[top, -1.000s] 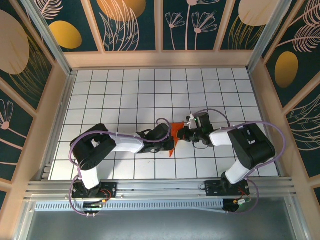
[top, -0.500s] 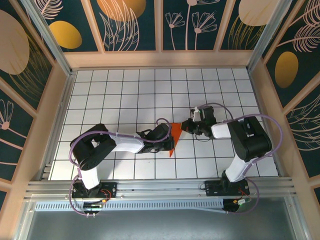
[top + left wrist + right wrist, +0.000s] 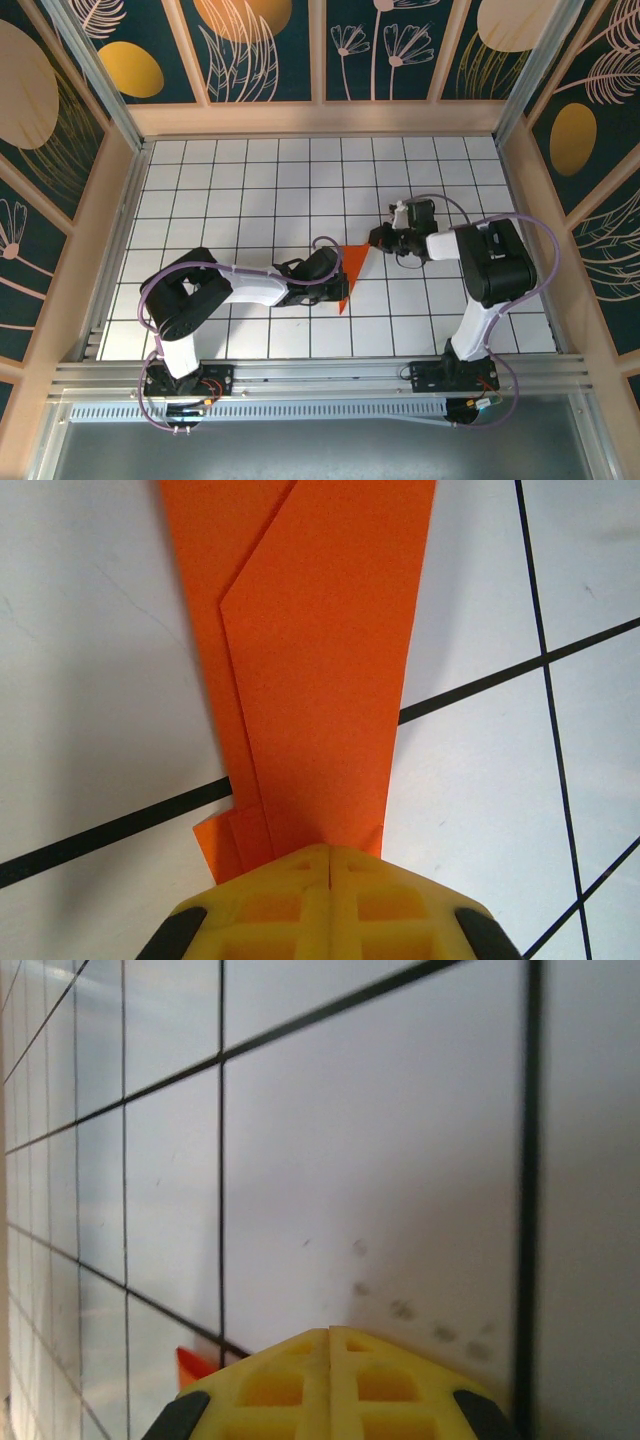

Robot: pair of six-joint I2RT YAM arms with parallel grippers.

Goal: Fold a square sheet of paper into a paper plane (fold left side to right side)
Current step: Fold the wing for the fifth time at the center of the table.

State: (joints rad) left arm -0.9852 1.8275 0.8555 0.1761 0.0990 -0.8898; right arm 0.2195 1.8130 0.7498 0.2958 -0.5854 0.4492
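Note:
The square sheet of paper (image 3: 352, 270) lies on the tiled floor as a narrow, layered orange folded shape, with overlapping creased flaps in the left wrist view (image 3: 320, 650). My left gripper (image 3: 343, 288) (image 3: 330, 852) is shut, and its yellow tips rest on top of the paper's near end with nothing between them. My right gripper (image 3: 373, 240) (image 3: 330, 1332) is also shut and empty, just right of the paper's far corner and off it. A small orange corner (image 3: 190, 1365) peeks out to the left of its fingers.
White floor with a black grid (image 3: 250, 190) stretches to the back and the left. Wooden-framed walls (image 3: 320, 118) close in the back and both sides. A metal rail (image 3: 320, 375) runs along the near edge by the arm bases.
The right gripper has drawn back from the paper, up and to the right, and its arm has folded in. The left gripper and the paper have stayed put.

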